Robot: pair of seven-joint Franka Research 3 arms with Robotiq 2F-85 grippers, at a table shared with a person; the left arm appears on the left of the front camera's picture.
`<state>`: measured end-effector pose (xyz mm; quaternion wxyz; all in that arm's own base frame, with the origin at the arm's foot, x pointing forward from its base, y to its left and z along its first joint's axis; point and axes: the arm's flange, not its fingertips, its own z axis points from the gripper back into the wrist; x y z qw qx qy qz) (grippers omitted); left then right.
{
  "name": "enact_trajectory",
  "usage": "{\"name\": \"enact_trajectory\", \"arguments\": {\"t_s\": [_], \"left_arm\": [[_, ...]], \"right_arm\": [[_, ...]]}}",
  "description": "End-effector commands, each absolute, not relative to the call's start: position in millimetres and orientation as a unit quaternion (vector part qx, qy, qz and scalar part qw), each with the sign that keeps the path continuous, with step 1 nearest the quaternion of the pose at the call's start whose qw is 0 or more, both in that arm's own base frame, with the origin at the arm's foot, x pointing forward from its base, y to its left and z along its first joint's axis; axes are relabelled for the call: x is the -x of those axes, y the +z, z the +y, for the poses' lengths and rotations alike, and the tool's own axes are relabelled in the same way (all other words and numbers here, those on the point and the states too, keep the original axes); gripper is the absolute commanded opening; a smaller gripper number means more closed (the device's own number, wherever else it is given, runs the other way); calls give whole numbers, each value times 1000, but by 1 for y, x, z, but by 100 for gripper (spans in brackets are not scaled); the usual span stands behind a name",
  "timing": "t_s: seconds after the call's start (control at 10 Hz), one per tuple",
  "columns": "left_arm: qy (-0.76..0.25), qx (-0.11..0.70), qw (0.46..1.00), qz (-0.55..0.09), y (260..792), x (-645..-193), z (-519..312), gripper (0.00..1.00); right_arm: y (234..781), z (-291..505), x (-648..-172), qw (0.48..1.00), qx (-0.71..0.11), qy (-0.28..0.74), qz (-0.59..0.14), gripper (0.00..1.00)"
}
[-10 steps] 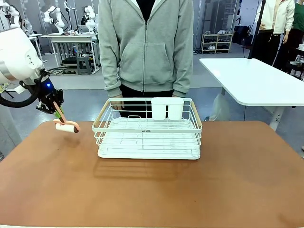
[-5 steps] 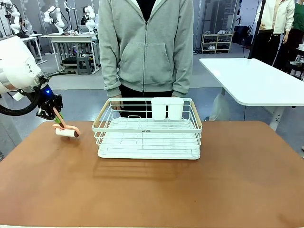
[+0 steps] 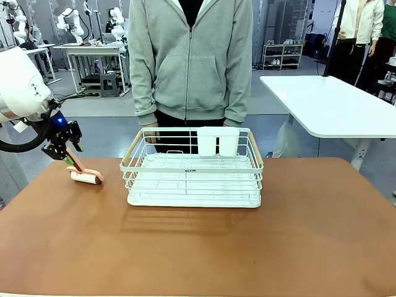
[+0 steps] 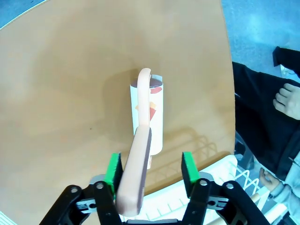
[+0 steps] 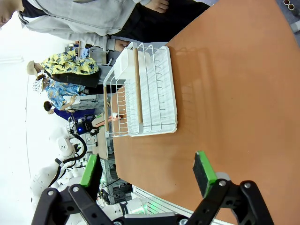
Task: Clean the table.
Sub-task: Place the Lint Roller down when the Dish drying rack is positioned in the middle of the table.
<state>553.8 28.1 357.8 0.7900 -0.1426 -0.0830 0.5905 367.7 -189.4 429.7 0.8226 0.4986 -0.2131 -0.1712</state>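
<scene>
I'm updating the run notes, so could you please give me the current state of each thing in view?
left gripper: open, pads apart around the roller's handle
lint roller: lying on the table, handle up toward the left gripper
right gripper: open, holding nothing, above the table
dish rack: upright on the table, empty
table: bare in front of the rack

Counter (image 3: 198, 247) matt, smooth, reddish-brown. Lint roller (image 4: 146, 117) between left gripper (image 4: 150, 169) pads: paper roll, smooth pink plastic handle. Rack (image 3: 193, 167) white coated wire.
</scene>
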Motion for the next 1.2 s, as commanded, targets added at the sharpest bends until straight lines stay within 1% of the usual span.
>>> {"name": "enact_trajectory", "arguments": {"t_s": [0.0, 0.2, 0.3, 0.6, 0.7, 0.8, 0.9, 1.1], "left_arm": [[609, 138, 776, -90, 366, -542, 25, 100], [611, 133, 777, -77, 376, -532, 21, 100], [609, 130, 778, -83, 380, -527, 19, 100], [625, 135, 765, -76, 390, -522, 19, 100], [622, 134, 768, -77, 392, -519, 18, 100], [579, 133, 800, -80, 392, -515, 17, 100], [611, 145, 774, -81, 386, -528, 22, 100], [611, 145, 774, -81, 386, -528, 22, 100]], "right_arm": [[432, -189, -368, 818, -505, -169, -216, 100], [432, -189, -368, 818, -505, -169, -216, 100], [432, -189, -368, 818, -505, -169, -216, 100], [432, -189, -368, 818, -505, -169, -216, 100], [432, -189, -368, 818, -505, -169, -216, 100], [432, -189, -368, 818, -505, -169, -216, 100], [432, -189, -368, 818, -505, -169, -216, 100], [432, -189, -368, 818, -505, -169, -216, 100]]}}
